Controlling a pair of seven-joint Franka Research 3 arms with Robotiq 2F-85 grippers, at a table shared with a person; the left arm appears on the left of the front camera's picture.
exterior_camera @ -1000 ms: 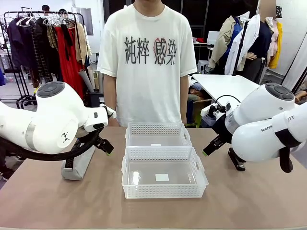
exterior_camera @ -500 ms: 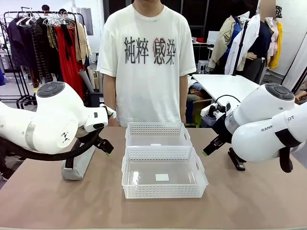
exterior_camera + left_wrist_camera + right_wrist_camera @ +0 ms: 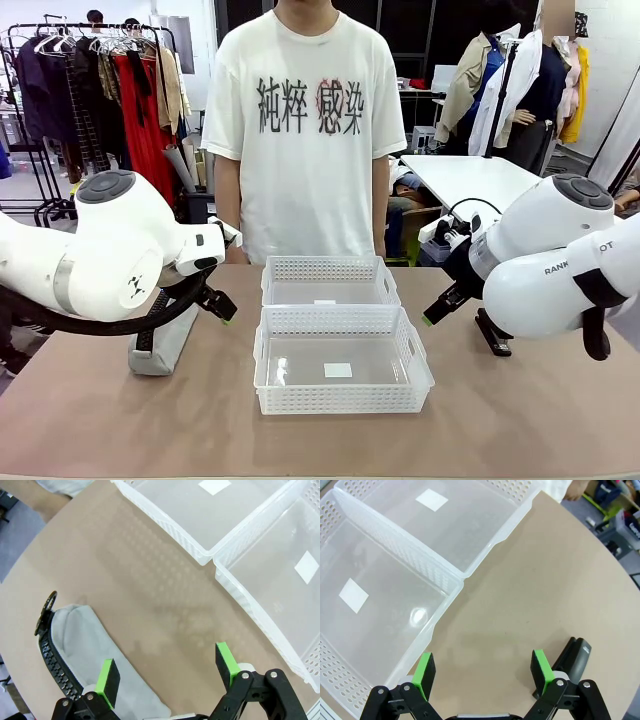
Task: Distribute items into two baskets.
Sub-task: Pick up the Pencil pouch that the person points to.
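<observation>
so, the grey pouch (image 3: 85, 640) lies on the bench (image 3: 520, 420) to the left of the two baskets, and the small black stapler (image 3: 575, 660) sits to their right. the near basket (image 3: 340, 405) and the far basket (image 3: 330, 268) stand touching, both with nothing in them. i'd say no item has been picked up yet, so next each arm needs to come down onto its own item. the left jaws hang spread over the pouch's end, tilted down at the bench. the right jaws hang spread just beside the stapler, clear of it.
</observation>
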